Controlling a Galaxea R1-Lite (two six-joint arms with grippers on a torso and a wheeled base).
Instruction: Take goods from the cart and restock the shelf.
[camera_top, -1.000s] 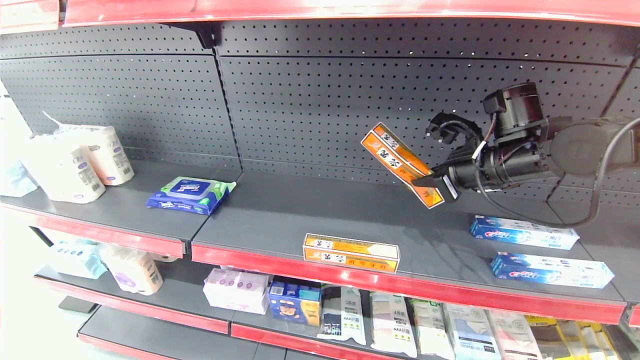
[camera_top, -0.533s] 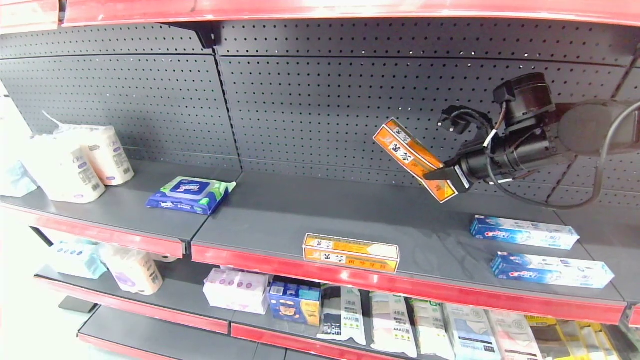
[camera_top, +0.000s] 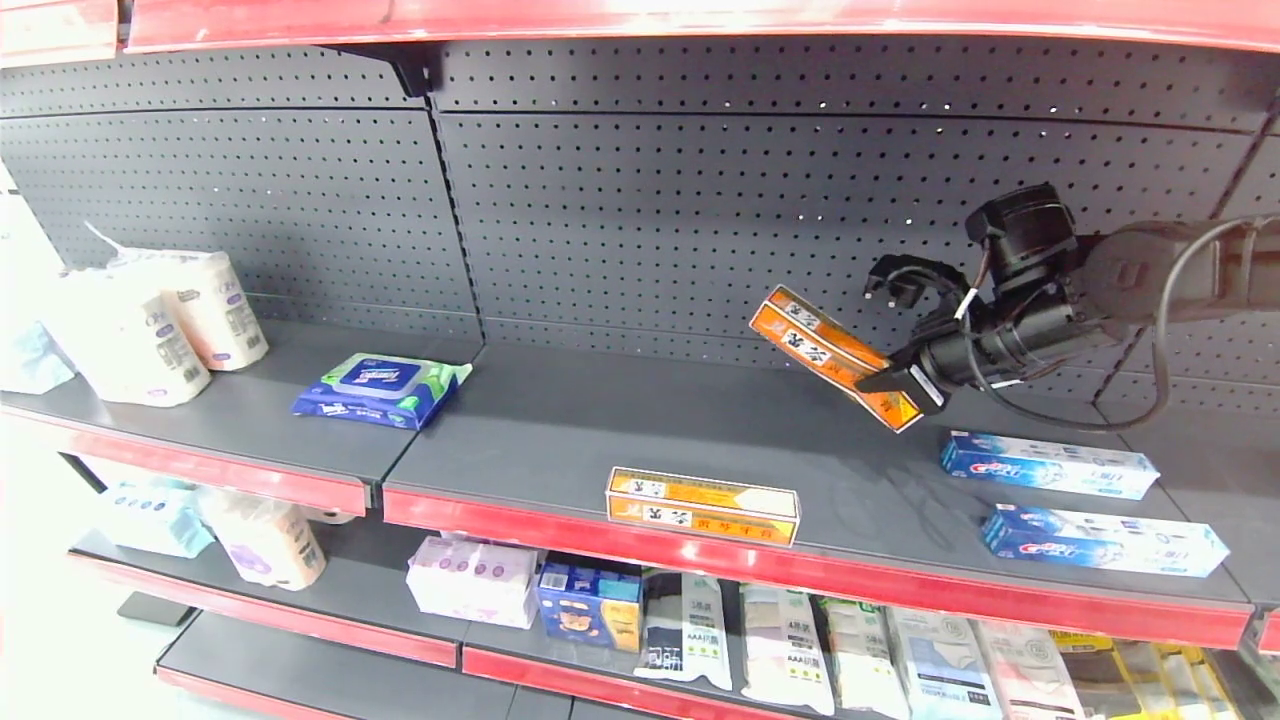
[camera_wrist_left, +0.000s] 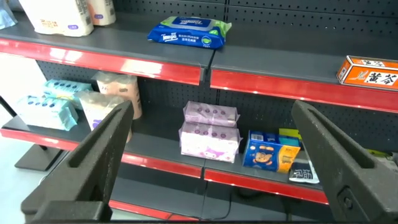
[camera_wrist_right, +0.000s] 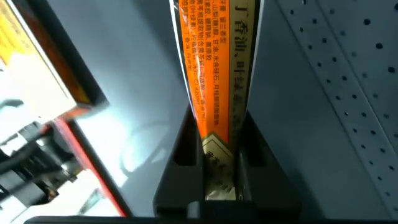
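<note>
My right gripper (camera_top: 900, 385) is shut on one end of a long orange toothpaste box (camera_top: 830, 355), held tilted above the rear right of the dark middle shelf (camera_top: 600, 425). In the right wrist view the orange box (camera_wrist_right: 214, 68) runs out from between the two black fingers (camera_wrist_right: 183, 146) over the shelf. A matching orange box (camera_top: 702, 505) lies flat at the shelf's front edge, also seen as an orange box (camera_wrist_left: 371, 70) in the left wrist view. My left gripper (camera_wrist_left: 211, 155) hangs open in front of the lower shelves, with nothing between its fingers.
Two blue toothpaste boxes (camera_top: 1048, 465) (camera_top: 1103, 540) lie at the shelf's right. A blue wet-wipes pack (camera_top: 381, 389) and white tissue rolls (camera_top: 150, 320) sit to the left. A pegboard back wall (camera_top: 700, 200) stands behind. Lower shelves hold several packaged goods (camera_top: 590, 600).
My right gripper with the orange box first rose and shifted right, then came down lower toward the shelf surface, with the box tilted flatter. The goods lying on the shelf stayed put.
</note>
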